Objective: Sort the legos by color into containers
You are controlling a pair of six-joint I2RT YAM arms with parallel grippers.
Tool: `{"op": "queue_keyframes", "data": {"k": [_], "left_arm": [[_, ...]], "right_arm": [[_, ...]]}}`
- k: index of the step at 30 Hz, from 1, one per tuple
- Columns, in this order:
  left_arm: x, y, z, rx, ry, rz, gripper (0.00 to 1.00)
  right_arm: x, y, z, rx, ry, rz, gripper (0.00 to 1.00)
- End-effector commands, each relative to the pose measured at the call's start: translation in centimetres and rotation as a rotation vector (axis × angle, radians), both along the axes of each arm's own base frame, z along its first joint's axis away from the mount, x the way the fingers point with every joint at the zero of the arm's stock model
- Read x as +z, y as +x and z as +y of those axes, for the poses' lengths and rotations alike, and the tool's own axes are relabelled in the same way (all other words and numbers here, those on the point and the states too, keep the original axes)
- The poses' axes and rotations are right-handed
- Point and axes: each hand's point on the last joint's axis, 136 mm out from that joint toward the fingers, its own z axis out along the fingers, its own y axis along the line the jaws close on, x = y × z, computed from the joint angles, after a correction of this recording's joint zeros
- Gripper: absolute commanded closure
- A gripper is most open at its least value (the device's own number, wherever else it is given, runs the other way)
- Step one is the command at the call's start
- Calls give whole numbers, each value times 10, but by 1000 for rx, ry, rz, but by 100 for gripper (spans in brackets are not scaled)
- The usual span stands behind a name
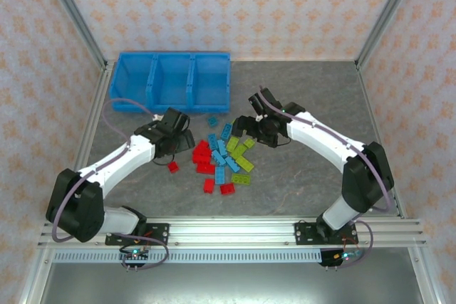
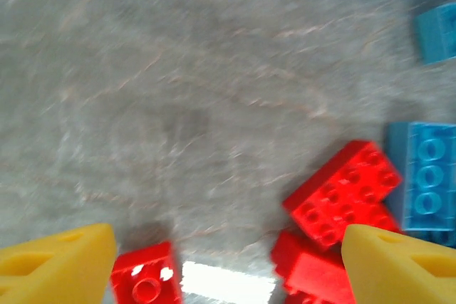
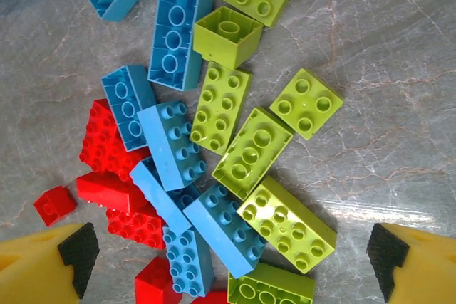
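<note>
Legos (image 1: 222, 158) in 1 pile btwn L pincer (image 1: 182, 139) & R pincer (image 1: 248, 127)

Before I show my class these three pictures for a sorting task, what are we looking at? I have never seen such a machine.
Two robot arms are bolted at the near edge of a grey table. Each ends in a two-fingered pincer: the left pincer and the right pincer, both open and holding nothing. The wide picture looks down from above and behind; the two close-ups come from cameras on the wrists, with yellow fingertips in the bottom corners. Between the pincers lies a pile of red, light blue and yellow-green legos. Behind it, the blue bin has three compartments, which look empty.
</note>
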Motion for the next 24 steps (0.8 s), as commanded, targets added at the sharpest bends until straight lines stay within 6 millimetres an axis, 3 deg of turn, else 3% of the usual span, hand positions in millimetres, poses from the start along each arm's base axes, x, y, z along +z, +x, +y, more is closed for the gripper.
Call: {"op": "queue_keyframes", "data": {"k": [1, 7, 14, 18, 21, 24], "left_arm": [[-19, -38, 25, 87, 76, 110, 18], [-49, -47, 12, 84, 27, 220, 29], [-65, -46, 14, 64, 68, 264, 48], [-75, -46, 6, 43, 44, 297, 69], [-64, -39, 8, 47, 50, 258, 77], [-25, -18, 19, 63, 57, 142, 79]], "right_arm": [[0, 0, -2, -11, -30, 14, 1], [-3, 3, 4, 19, -44, 36, 1], [-3, 2, 1, 13, -57, 33, 1], [1, 3, 1, 6, -52, 28, 1], [8, 4, 2, 6, -42, 15, 1], [21, 7, 6, 8, -15, -17, 1]]}}
